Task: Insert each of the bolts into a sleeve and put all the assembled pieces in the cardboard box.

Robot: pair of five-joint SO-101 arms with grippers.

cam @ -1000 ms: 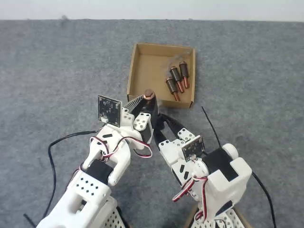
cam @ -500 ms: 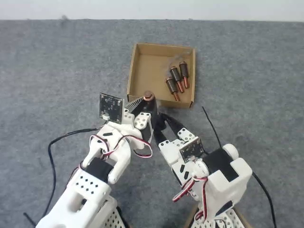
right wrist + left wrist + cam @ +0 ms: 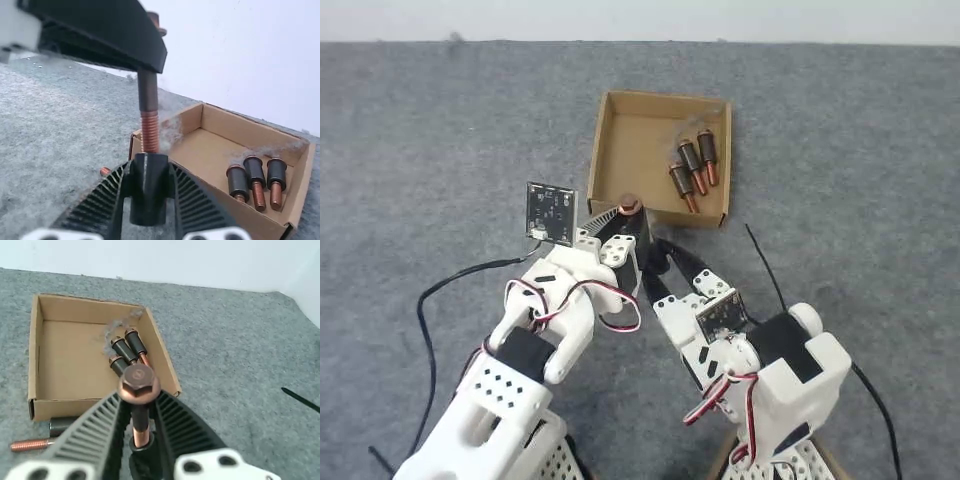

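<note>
Tool status: left tool clamped on the bolt shank just under the hex head, bolt upright, threads down. The right tool is closed around the sleeve directly below it. Thread tip looks just inside the sleeve mouth, depth hard to confirm. Both are in the air by the near wall of the cardboard box, which sits mid-table toward the far edge, with three assembled pieces in its right half. A spare sleeve and spare bolt lie just outside that near wall. Bolt is rigid metal, likely light, and the smooth shank may slip, so grip near the head. Sleeve is probably rubbery: squeeze lightly mid-body or the bore pinches.
</note>
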